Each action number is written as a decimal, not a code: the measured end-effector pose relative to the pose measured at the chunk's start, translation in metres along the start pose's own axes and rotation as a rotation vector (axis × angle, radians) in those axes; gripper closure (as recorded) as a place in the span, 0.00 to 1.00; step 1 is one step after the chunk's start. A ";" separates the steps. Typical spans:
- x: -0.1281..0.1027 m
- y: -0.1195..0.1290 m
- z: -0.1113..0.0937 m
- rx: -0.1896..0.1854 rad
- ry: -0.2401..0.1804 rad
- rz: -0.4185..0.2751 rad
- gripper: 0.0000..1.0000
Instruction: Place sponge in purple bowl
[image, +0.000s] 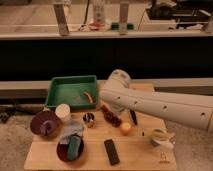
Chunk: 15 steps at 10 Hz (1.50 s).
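Note:
The green sponge (75, 146) lies in a dark red bowl (61, 151) at the front left of the wooden table. The purple bowl (39, 120) stands just behind and left of it, with a small thing inside. My white arm reaches in from the right, and its rounded end sits above the table's middle. The gripper (114, 111) is under that end, mostly hidden by the arm, to the right of and behind the sponge and well apart from both bowls.
A green tray (64, 95) holding an orange object stands at the back left. Around the middle are a white cup (62, 112), a small metal cup (89, 119), a dark red item (111, 117), an orange (125, 128) and a black remote (111, 151). A white mug (160, 138) is on the right.

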<state>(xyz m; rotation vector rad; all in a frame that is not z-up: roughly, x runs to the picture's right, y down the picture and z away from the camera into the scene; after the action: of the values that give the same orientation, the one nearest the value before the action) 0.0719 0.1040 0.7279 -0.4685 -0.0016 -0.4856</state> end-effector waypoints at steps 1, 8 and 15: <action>-0.005 -0.004 0.002 0.005 -0.003 0.001 0.56; 0.015 0.001 0.010 0.010 -0.051 -0.037 0.20; -0.115 0.000 -0.019 -0.001 -0.185 -0.314 0.20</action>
<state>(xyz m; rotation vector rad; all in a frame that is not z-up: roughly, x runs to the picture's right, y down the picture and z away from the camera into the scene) -0.0320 0.1479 0.6984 -0.5153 -0.2562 -0.7482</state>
